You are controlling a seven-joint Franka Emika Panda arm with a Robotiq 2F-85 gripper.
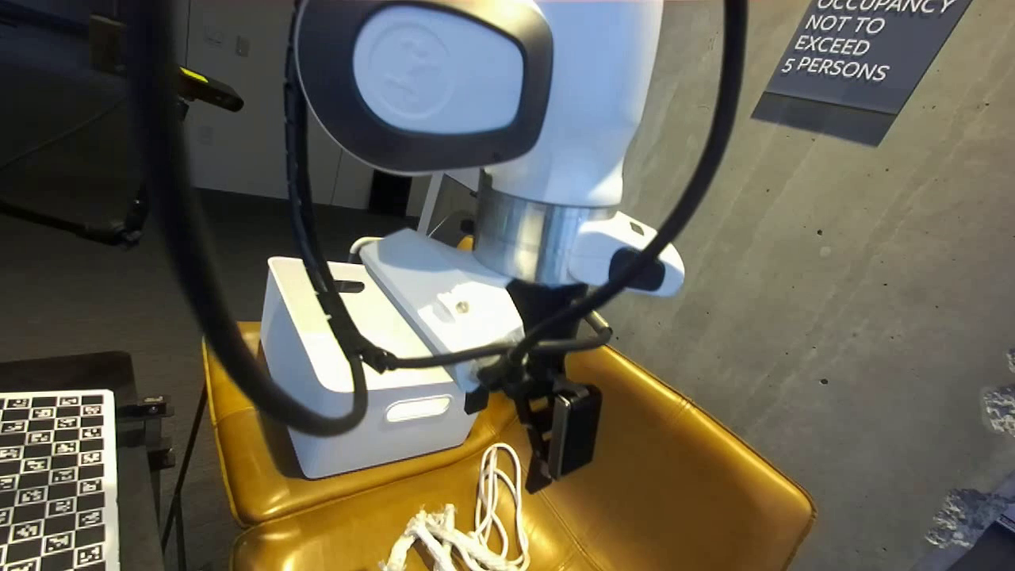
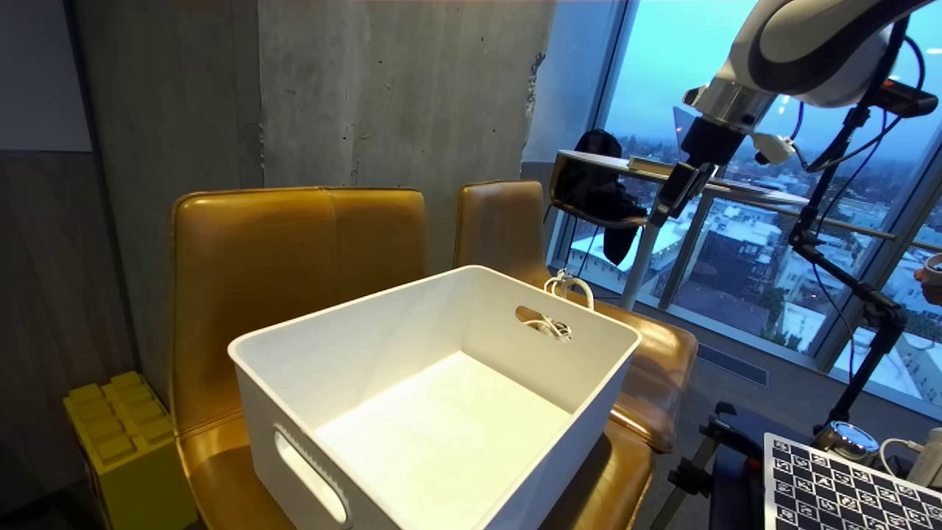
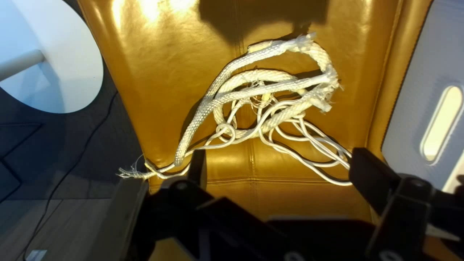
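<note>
Left to right in the wrist view. Far left of the hand (image 3: 278, 161): white round base (image 3: 81, 79) with a post. Closer in: chair (image 3: 163, 83), tan leather, its seat reaching under the hand. On that seat, just past the fingers (image 3: 364, 166) as the wrist sees it: rope (image 3: 270, 88). Thick white braid, lengths crossed in a loose coil, ends frayed. Cord (image 3: 217, 146), thin and white, is tangled in with it, trails both ways and passes out of sight behind the fingers.

Hand itself: fingers spread wide, nothing clamped. In an exterior view the hand (image 2: 664, 218) hangs well above the seat, so I'd call it no contact.

Right of the hand: box (image 3: 409, 105), pale grey, slot handle on the side facing the hand. Both exterior views put it on the next chair (image 2: 294, 250), open-topped, lower than the hand. Further right, in an exterior view: concrete wall (image 1: 761, 341) with an occupancy sign (image 1: 833, 71).

Status, my read: early. Done: hand is over the right seat, fingers spread, coil in front of them. Not done: touch, grip. All the rope I can see lies on the chair; the hidden bits of cord I can't check.
</note>
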